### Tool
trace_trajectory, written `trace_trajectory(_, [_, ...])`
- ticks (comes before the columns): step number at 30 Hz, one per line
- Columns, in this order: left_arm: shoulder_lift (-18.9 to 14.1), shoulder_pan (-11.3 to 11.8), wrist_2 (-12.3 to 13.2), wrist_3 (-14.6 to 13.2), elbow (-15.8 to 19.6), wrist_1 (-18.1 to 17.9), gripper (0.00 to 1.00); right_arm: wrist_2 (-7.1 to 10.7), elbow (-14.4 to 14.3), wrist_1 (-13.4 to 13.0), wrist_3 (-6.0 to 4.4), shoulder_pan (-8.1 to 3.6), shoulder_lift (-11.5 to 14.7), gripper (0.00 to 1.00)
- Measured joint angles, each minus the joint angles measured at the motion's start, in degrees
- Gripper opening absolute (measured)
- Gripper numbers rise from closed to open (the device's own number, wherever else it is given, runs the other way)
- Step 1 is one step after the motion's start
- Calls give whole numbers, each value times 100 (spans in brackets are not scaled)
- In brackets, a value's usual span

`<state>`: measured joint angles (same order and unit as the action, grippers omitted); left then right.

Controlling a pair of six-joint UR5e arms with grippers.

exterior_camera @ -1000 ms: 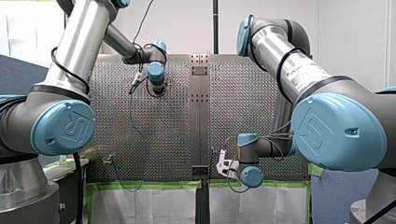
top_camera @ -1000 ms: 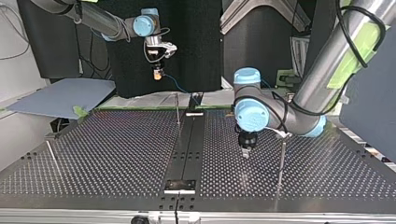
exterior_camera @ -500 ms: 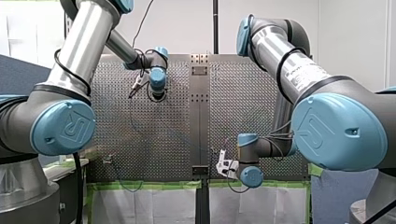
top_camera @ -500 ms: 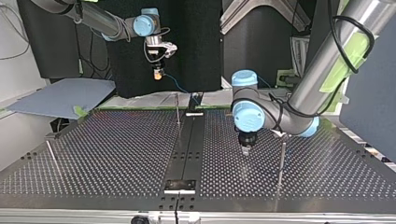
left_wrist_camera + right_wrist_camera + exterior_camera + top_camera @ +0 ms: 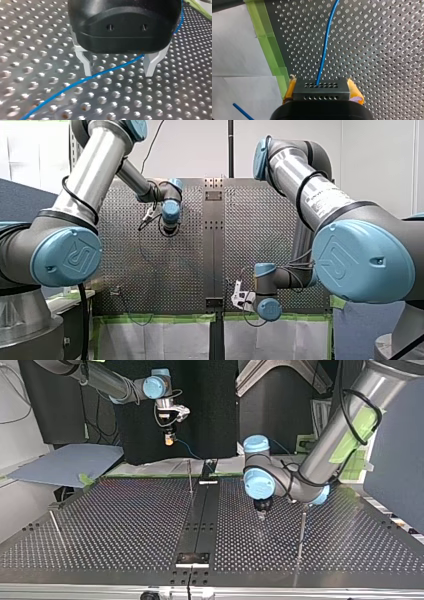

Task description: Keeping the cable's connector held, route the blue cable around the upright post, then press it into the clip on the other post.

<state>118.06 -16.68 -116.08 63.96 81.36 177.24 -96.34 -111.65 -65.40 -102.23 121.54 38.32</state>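
My right gripper [image 5: 321,96] has its yellow pads shut on the black connector [image 5: 321,88], and the blue cable [image 5: 325,42] runs out of it over the perforated table. In the top view my right gripper [image 5: 170,439] hangs high at the far left, the cable [image 5: 186,449] sloping down from it. My left gripper [image 5: 117,71] points down close over the table, its metal fingers [image 5: 83,62] open, with the cable [image 5: 75,85] lying on the plate between them. One thin upright post [image 5: 190,477] stands by the centre rail; another post [image 5: 302,532] stands beside my left gripper [image 5: 261,514].
A black rail [image 5: 200,510] runs down the middle of the table. A third thin rod [image 5: 55,527] leans at the top view's near left. Green tape [image 5: 268,37] edges the plate, with white sheeting [image 5: 234,52] beyond. A grey board [image 5: 65,462] lies off the far left corner.
My left gripper has slid a little farther from the top view's camera and toward the centre rail, staying low and open. My right arm has stayed still with the connector.
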Motion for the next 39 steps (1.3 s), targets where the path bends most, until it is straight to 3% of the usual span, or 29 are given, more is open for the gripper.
trace_trajectory(7, [261,-53,-98,-79,0,32,98,0,2,-4,-2,2,-1,0])
trace_trajectory(17, [323,-146,-115,-45,0,50,98,0,1,-2,-9,1,0,0])
trace_trajectory(23, [531,-263,-104,-3,0,228,98,0,0,5,-9,2,-2,0])
trace_trajectory(32, [935,-402,-122,168,0,282,98,0,0,9,-9,3,0,0])
trace_trajectory(39, [1273,-452,4,342,0,219,98,0,2,0,-4,11,1,0])
